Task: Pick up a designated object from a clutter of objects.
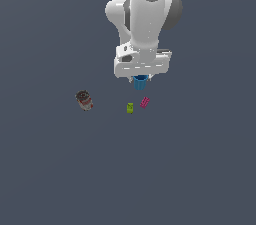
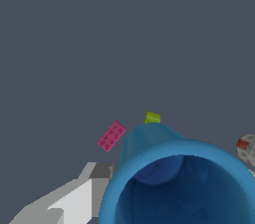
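The bright-blue cup hangs right under the white hand of my arm, above the floor. My gripper is shut on it, and the hand hides most of the fingers. In the wrist view the blue cup fills the near part of the picture with its hollow inside facing the camera. One grey finger presses against its rim; the other finger is out of view. The brown-and-red can lies apart, towards the exterior view's left.
A tiny yellow-green block and a tiny magenta block lie on the grey floor just below the cup in the exterior view. They also show in the wrist view, green block and magenta block, with the can at the edge.
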